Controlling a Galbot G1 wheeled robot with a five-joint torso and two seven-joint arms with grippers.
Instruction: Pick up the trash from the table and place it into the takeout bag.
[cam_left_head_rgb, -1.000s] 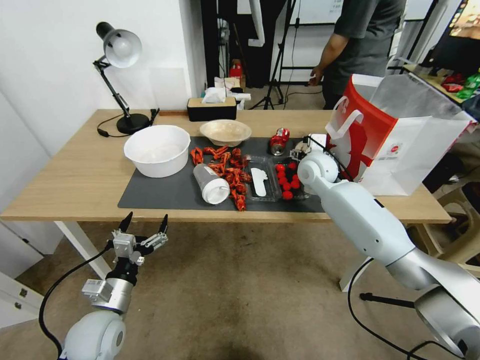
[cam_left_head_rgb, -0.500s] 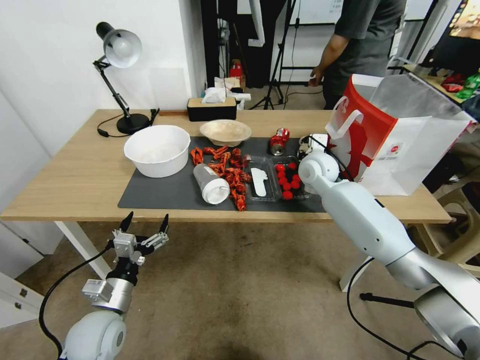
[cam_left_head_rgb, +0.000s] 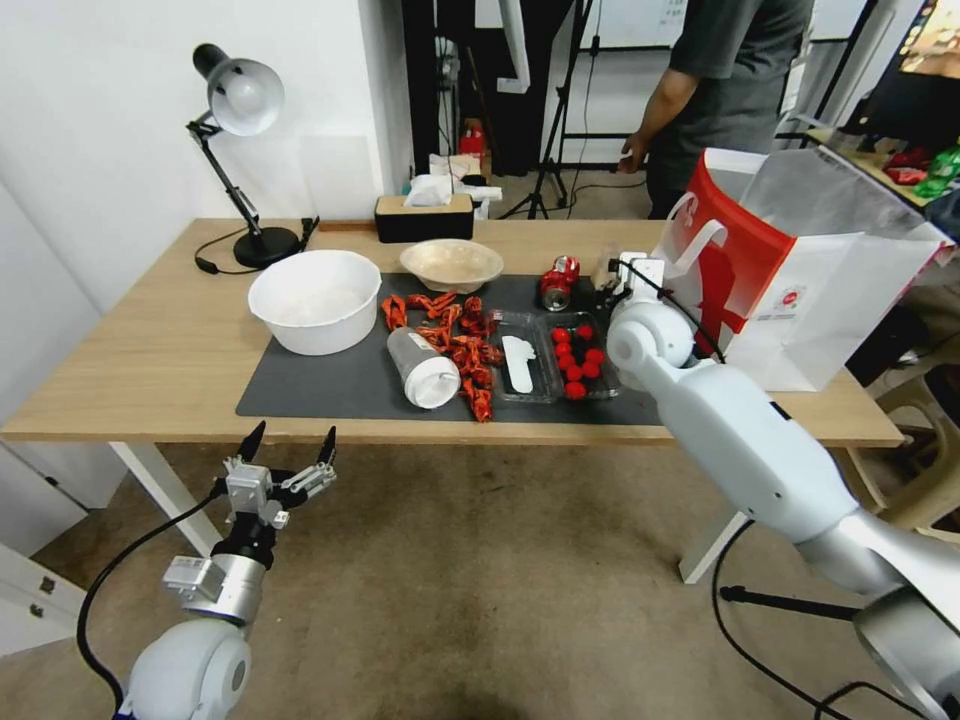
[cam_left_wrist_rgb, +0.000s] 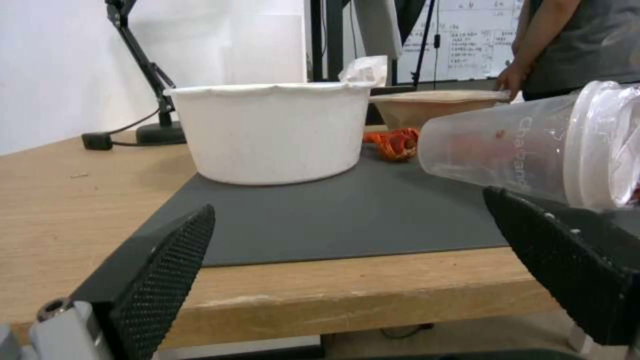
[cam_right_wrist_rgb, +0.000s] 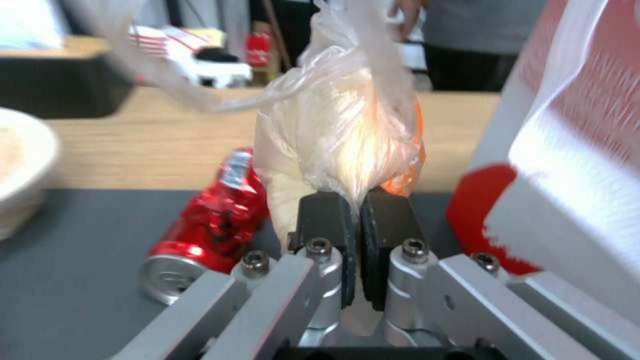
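My right gripper (cam_right_wrist_rgb: 360, 200) is shut on a beige lump (cam_right_wrist_rgb: 340, 135) wrapped in clear film, held just above the dark mat. It hangs between the crushed red soda can (cam_right_wrist_rgb: 213, 220) (cam_left_head_rgb: 558, 282) and the red and white takeout bag (cam_right_wrist_rgb: 573, 150) (cam_left_head_rgb: 790, 270). In the head view my right wrist (cam_left_head_rgb: 650, 335) partly hides the lump. A clear white-lidded cup (cam_left_head_rgb: 422, 368) (cam_left_wrist_rgb: 533, 145) lies on its side on the mat. Behind it sits the shallow beige bowl (cam_left_head_rgb: 451, 263) (cam_left_wrist_rgb: 433, 102). My left gripper (cam_left_head_rgb: 292, 440) (cam_left_wrist_rgb: 348, 200) is open below the table's (cam_left_head_rgb: 150, 350) front edge.
A big white bowl (cam_left_head_rgb: 314, 300) stands at the mat's left end, with red crayfish shells (cam_left_head_rgb: 460, 345) and a clear tray of tomatoes (cam_left_head_rgb: 575, 358) in the middle. A desk lamp (cam_left_head_rgb: 240, 110) and tissue box (cam_left_head_rgb: 423, 215) stand at the back. A person stands behind the bag.
My right arm has lifted the lump almost straight up. The left arm has stayed put.
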